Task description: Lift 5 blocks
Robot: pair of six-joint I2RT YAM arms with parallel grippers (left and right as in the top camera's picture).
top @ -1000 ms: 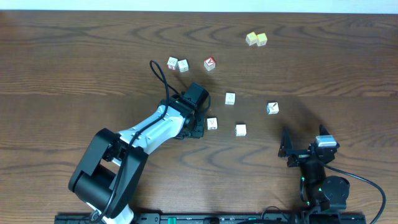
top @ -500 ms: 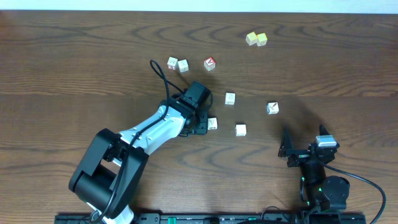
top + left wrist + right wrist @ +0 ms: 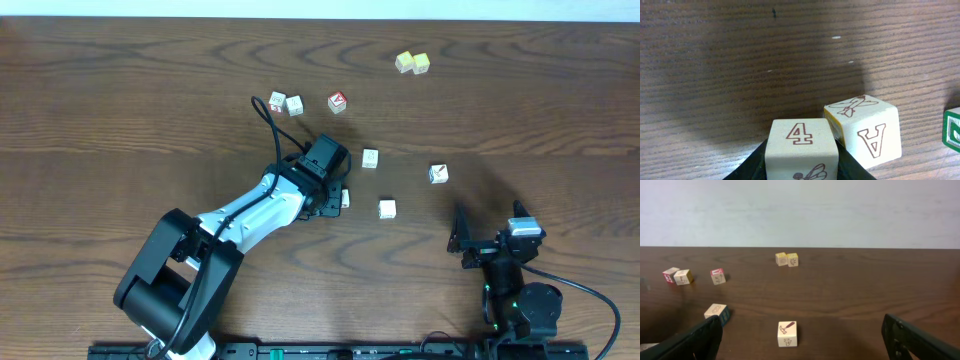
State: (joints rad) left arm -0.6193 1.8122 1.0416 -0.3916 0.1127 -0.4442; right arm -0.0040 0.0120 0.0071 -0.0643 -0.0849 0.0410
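The left claw (image 3: pixel 334 196) reaches out over the middle of the dark wooden worktop (image 3: pixel 120 80); it is pinching a small pale block with a 4 (image 3: pixel 800 145) on it, and its two black fingers (image 3: pixel 751 169) press on the sides of that block; whether the block is off the wood cannot be told. Just beside it, on its right in the left wrist view, sits a block with an A (image 3: pixel 867 132) and a little plane drawn on top; it looks very close to the held one, but whether they touch cannot be told. At the right edge of that view a bit of a block with a green edge (image 3: pixel 953 130) peeks in. From above, more pale blocks lie around the arm; a pair of blocks (image 3: pixel 285 103) sits side by side past the claw, one block (image 3: pixel 370 158) lies just to the right of the arm, a lower block (image 3: pixel 387 208) lies near it, and a block with a hammer (image 3: pixel 787 333) sits alone farther right. The red cube (image 3: pixel 337 101) is near the pair, and two yellow cubes (image 3: pixel 412 63) touch each other far back. The right claw (image 3: pixel 488 235) is held up at the near right, spread wide with nothing in it, well apart from every block.
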